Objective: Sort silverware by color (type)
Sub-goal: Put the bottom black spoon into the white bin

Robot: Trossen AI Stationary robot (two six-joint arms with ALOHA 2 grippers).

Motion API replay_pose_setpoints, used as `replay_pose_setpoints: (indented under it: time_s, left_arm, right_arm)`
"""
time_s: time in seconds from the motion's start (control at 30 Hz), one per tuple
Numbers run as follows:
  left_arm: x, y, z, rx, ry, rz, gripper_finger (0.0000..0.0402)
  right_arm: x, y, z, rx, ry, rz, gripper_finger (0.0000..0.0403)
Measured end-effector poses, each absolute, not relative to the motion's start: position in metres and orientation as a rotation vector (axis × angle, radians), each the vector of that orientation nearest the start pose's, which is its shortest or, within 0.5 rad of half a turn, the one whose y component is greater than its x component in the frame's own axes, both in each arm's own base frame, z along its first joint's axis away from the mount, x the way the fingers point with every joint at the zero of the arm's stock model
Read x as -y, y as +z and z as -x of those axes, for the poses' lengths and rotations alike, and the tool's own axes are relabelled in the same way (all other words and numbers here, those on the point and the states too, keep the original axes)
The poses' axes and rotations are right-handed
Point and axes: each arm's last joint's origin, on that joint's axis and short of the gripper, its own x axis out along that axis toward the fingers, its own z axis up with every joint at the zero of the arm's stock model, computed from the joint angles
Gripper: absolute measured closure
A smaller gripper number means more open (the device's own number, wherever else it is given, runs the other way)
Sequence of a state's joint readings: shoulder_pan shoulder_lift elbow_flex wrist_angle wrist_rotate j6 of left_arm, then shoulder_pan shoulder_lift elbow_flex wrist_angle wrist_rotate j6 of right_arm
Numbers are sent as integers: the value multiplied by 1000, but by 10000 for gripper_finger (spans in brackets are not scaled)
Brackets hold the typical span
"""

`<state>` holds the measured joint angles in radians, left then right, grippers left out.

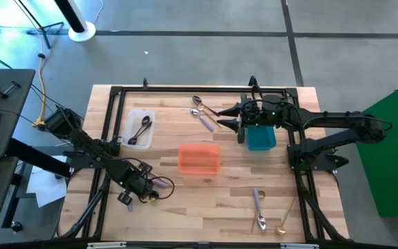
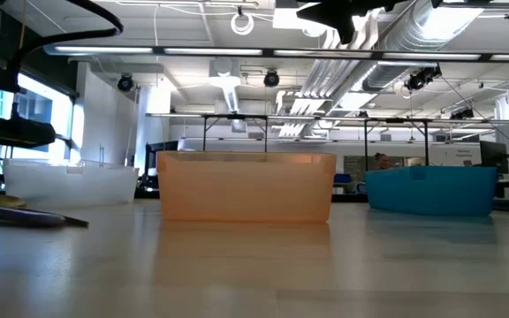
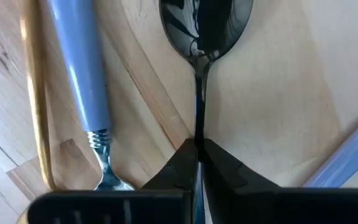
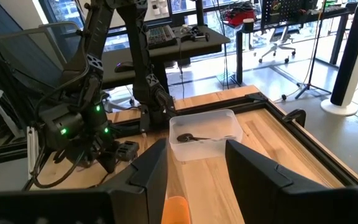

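Observation:
In the left wrist view a glossy black spoon (image 3: 204,25) lies on the wooden table, and my left gripper (image 3: 197,152) is shut on its thin handle. Beside it lie a lavender-handled silver spoon (image 3: 79,68), a gold spoon handle (image 3: 33,93) and another lavender handle (image 3: 347,155). In the high view my left gripper (image 1: 146,188) stands near the table's near left corner, pointing down. My right gripper (image 4: 194,165) hangs open and level high over the far right, by the teal bin (image 1: 261,138), holding nothing. My left gripper pinches the black spoon's handle (image 3: 198,127) between its two fingertips, a short way behind the bowl. The fingers come from above, pointing down, one on each side of the handle. The spoon lies flat on the table, its bowl pointing away from the fingers.
A clear bin (image 1: 140,128) at the far left holds black spoons (image 4: 197,137). An orange bin (image 1: 199,158) stands mid-table. Loose spoons lie at the far middle (image 1: 202,114) and near the front right (image 1: 260,209), with a gold one (image 1: 282,223) beside those. A black frame (image 1: 116,90) rims the table.

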<state>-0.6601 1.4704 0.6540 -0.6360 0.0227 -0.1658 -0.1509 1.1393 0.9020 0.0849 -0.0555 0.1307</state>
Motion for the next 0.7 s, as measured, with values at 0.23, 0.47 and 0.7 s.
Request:
replay_pose_setpoints:
  time_s: [0.23,0.47,0.7]
  left_arm:
    - [134,139,-169,-1398,-466,-303,400]
    - [136,146,-170,-1366,-527,-237,401]
    - [134,169,-167,-1255,-565,-138,401]
  right_arm:
    - [37,329,-255,-150,-105,-147,256]
    - [37,326,-254,-184,-108,-150,256]
    - [37,326,-254,-186,-108,-150,256]
